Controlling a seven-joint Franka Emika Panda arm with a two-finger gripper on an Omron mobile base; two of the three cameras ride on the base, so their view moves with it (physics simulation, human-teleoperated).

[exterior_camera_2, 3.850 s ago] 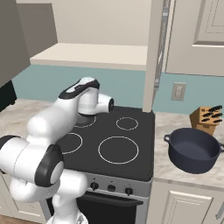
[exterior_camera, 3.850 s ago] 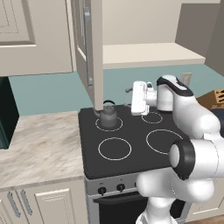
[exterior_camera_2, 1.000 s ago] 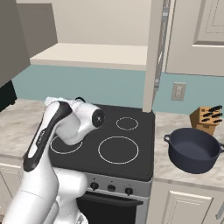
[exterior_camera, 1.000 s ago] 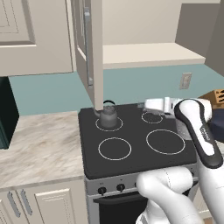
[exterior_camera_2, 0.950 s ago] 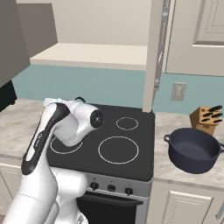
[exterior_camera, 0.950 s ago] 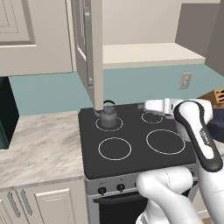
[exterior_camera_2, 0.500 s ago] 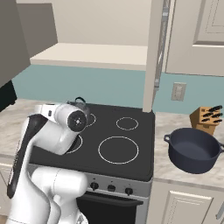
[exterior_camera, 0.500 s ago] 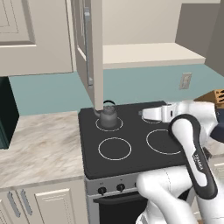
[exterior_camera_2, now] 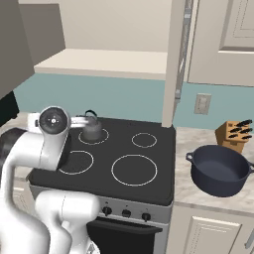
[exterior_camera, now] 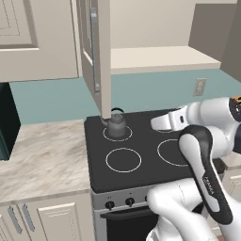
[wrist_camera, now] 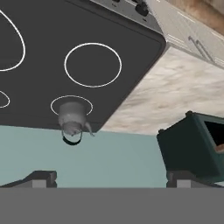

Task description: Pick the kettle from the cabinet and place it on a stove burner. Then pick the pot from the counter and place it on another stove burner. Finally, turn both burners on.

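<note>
Pot beside knife block

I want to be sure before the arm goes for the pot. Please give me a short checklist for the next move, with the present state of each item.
1. Kettle stands on a burner: ok, upright on the rear left ring.
2. Gripper is free: ok, jaws wide apart in the hand view, nothing between them.
3. Pot is ready to pick: ok, upright and lidless on the counter right of the cooktop.
4. A burner is free for the pot: ok, the large front ring is bare.
5. Things near the pot: not ok, a knife block stands close behind it.
6. Burners off: cannot tell from the knobs.
</note>
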